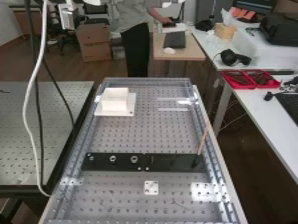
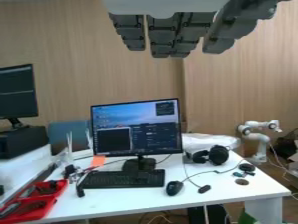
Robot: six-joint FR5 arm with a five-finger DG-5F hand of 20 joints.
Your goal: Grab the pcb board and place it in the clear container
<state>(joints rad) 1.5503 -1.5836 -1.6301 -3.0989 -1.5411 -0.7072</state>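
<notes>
Wood-toned floor [image 1: 23,65] and office desks surround a long perforated metal bench [image 1: 123,137], high view. Toward its far left corner a white block [image 1: 115,99] rests on a white base plate [image 1: 130,111]. Across the middle lies a black mounting strip [image 1: 174,162] bearing ring-shaped fittings [image 1: 112,159]; a slender brown rod [image 1: 203,142] leans at its right end. Nearer the camera sits a small white drilled plate [image 1: 151,185]. Which of these pieces, if any, is the pcb board cannot be told. Pale strips [image 1: 173,109] at the far right may be edges of the clear container, though this is uncertain.

Wood-panelled wall [image 2: 66,65], wrist view, behind a white desk [image 2: 199,192] with a monitor [image 2: 136,127], a keyboard [image 2: 123,179], headphones [image 2: 218,155] and red trays [image 2: 30,207]. The hand [image 2: 179,30] has its fingers relaxed and side by side, with nothing seen pinched in them. The wrist camera faces the room rather than the bench top.

Step in hand, as judged: the stage before the grasp. The next move calls for turning the palm toward the bench, locating the board, then lowering over it with fingers and thumb parted for an edge pinch
</notes>
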